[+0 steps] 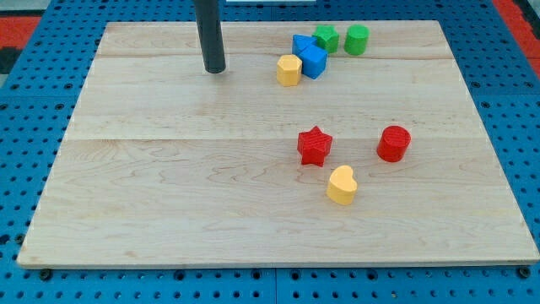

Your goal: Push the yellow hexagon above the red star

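Note:
The yellow hexagon [288, 69] sits near the view's top, touching a blue cube [313, 61] on its right. The red star [315, 145] lies right of centre, well below the hexagon. My tip [214, 70] rests on the board to the left of the yellow hexagon, at about the same height in the view, with a clear gap between them.
A second blue block [299, 42], a green star-like block [326, 37] and a green cylinder [356, 39] cluster at the top. A red cylinder [393, 143] stands right of the star. A yellow heart [342, 185] lies just below the star. The wooden board [169, 211] has edges all around.

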